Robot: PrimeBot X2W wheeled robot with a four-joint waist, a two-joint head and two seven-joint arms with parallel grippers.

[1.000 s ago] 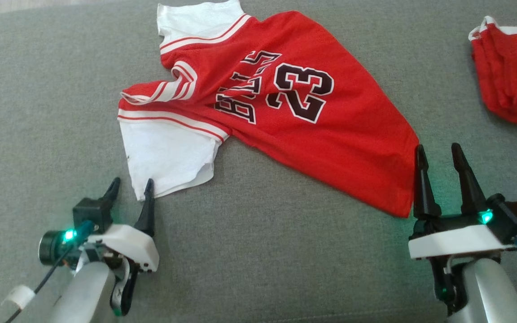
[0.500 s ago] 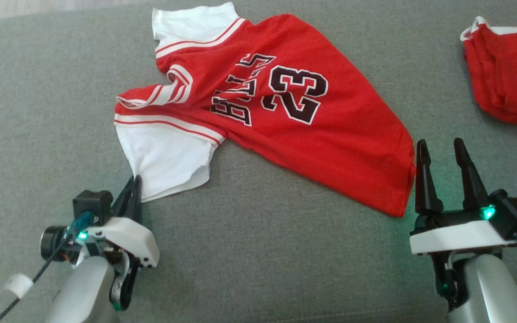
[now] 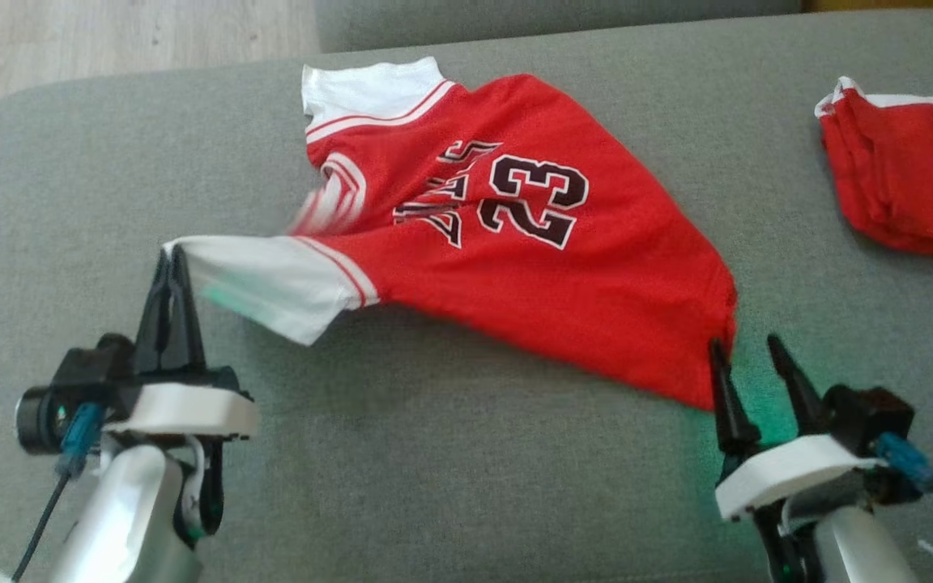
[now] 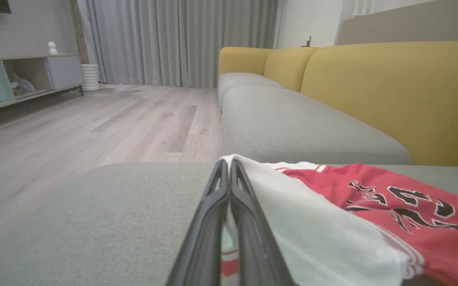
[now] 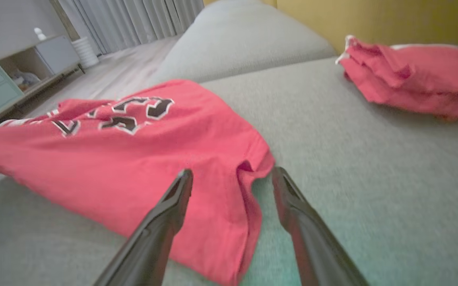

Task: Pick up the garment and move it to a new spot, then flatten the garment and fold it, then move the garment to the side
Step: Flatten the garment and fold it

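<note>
The garment (image 3: 531, 275) is a red jersey with white sleeves and a black 23, spread across the grey sofa cushion (image 3: 434, 470). My left gripper (image 3: 172, 257) is shut on the tip of its near white sleeve (image 3: 272, 283), which is pulled up and out to the left. In the left wrist view the shut fingers (image 4: 229, 167) pinch that white sleeve (image 4: 316, 230). My right gripper (image 3: 746, 344) stands open at the jersey's lower right hem corner. In the right wrist view its fingers (image 5: 231, 174) straddle the red hem edge (image 5: 249, 186) without closing.
A second red garment (image 3: 904, 186) lies bunched at the cushion's right, also seen as a red heap (image 5: 412, 79). Wood floor (image 3: 110, 40) lies past the cushion's far left edge. A yellow sofa back (image 4: 392, 91) rises behind.
My left gripper closed on the white sleeve and pulled it up and leftward, stretching the jersey. The right gripper stays open at the hem. The head camera shifted.
</note>
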